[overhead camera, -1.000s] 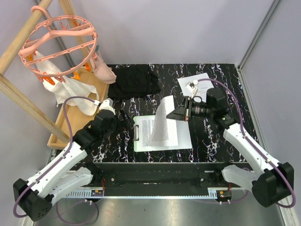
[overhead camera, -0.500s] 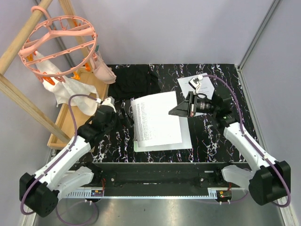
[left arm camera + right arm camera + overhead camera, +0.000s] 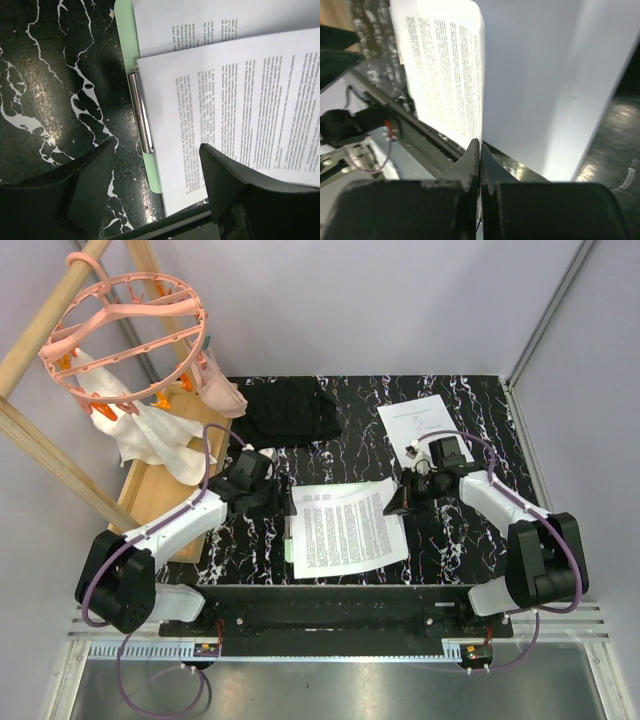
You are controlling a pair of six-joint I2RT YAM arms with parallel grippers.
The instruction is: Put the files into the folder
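On the folder (image 3: 125,30), at mid-table, a printed sheet (image 3: 347,530) is laid askew over another sheet (image 3: 200,20), its left edge against the clip (image 3: 140,112). Such paper is judged light, limp and easily creased, so it is best taken by an edge. Its right edge is pinched by the right gripper (image 3: 480,147), jaws closed on it. The left gripper (image 3: 155,152) is held agape and empty over the clip. A further sheet (image 3: 425,420) is seen well apart on the table (image 3: 470,540).
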